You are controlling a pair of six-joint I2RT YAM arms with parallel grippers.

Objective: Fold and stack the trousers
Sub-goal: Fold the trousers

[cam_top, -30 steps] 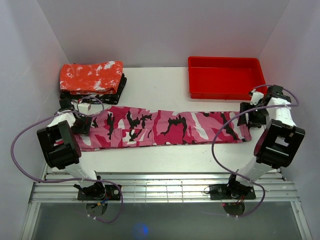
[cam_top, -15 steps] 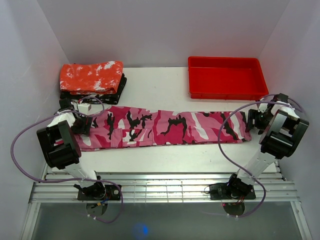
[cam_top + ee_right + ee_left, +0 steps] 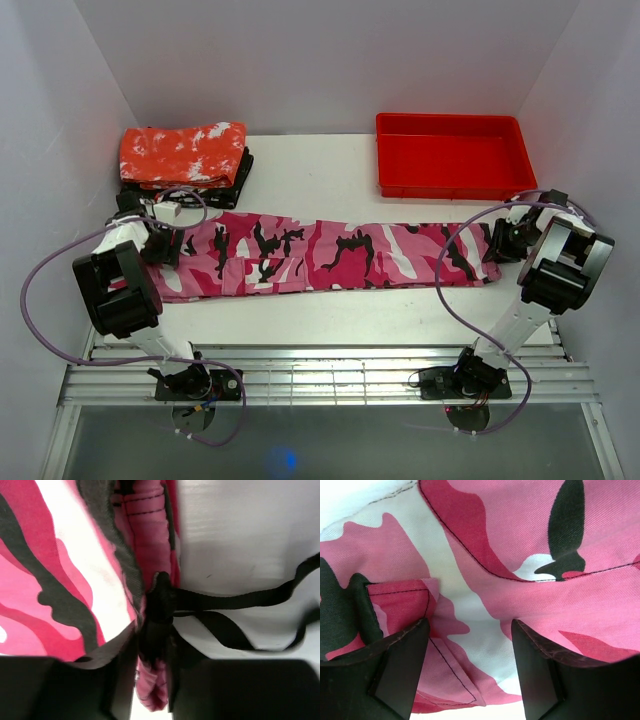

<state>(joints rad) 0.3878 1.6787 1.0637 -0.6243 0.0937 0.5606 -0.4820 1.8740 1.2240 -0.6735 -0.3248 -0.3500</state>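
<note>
The trousers [image 3: 330, 255], pink camouflage cloth, lie stretched flat from left to right across the table. My left gripper [image 3: 165, 245] sits low over their left end. In the left wrist view the left gripper [image 3: 469, 630] is open, its dark fingers [image 3: 400, 665] apart, with the cloth [image 3: 520, 540] and a stitched pocket flap lying flat between them. My right gripper [image 3: 497, 243] is at the right end. The right wrist view shows the right gripper [image 3: 151, 645] shut on the bunched edge of the trousers [image 3: 75, 555], where a black strap [image 3: 240, 600] is tied.
A red tray [image 3: 450, 155] stands at the back right. At the back left lies a folded red cloth with white speckles [image 3: 183, 152] on a dark pile [image 3: 232, 185]. White walls stand close on both sides, and a metal rail [image 3: 320, 375] runs along the near edge.
My right gripper has come down onto the trousers' right edge and closed on it. The left gripper has hardly moved and stays open.
</note>
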